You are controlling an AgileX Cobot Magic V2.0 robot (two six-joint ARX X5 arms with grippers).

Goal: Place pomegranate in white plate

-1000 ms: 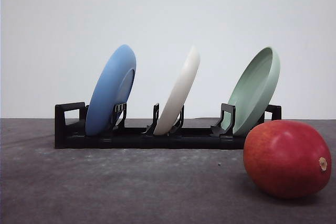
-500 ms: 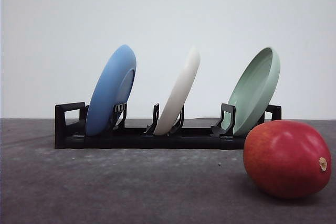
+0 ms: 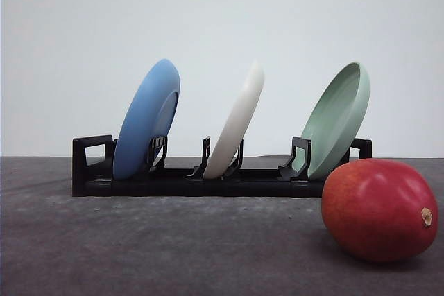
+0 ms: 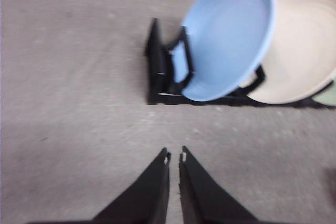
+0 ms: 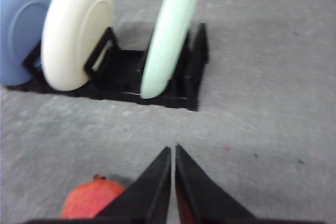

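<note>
The pomegranate (image 3: 379, 209) lay on its side on the grey table (image 3: 173, 247), long axis running left to right, its brown crown pointing right. It sat just in front of the black rack (image 3: 208, 178) holding the blue plate (image 3: 146, 119), white plate (image 3: 237, 121) and green plate (image 3: 338, 119). The right gripper (image 5: 172, 150), jaws nearly closed and empty, hovered above the table with the fruit beside its fingers. The left gripper (image 4: 174, 155) hung likewise, nearly closed and empty.

Left gripper (image 4: 174, 157): two matte black fingers, long wedge shape tapering to narrow points, small pale marks at tips. Right gripper (image 5: 172, 150): identical pair, plain black, smooth, sharply pointed.
</note>
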